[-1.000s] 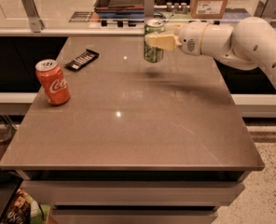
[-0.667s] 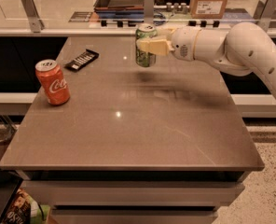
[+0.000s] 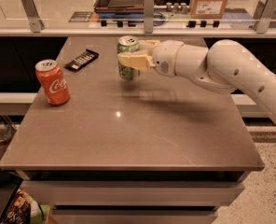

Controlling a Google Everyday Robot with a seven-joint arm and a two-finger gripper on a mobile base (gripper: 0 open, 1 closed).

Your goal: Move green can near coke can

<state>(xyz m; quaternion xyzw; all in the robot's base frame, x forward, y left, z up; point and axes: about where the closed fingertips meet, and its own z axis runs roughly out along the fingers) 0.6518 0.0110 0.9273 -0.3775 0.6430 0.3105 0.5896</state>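
Note:
The green can (image 3: 127, 70) with a silver top is held upright just above the brown table (image 3: 138, 139), at the back middle. My gripper (image 3: 133, 55) reaches in from the right and is shut on the green can, one pale finger (image 3: 132, 60) across its front. The coke can (image 3: 52, 82), red-orange with white script, stands upright at the table's left edge, well to the left of the green can and apart from it.
A black snack bar lies at the back left between the two cans. A counter with a glass rail (image 3: 142, 29), trays and a cardboard box (image 3: 211, 0) runs behind the table. My white arm (image 3: 222, 71) spans the right side.
My gripper has carried the green can leftward over the table, closer to the coke can. The coke can and the snack bar have not moved.

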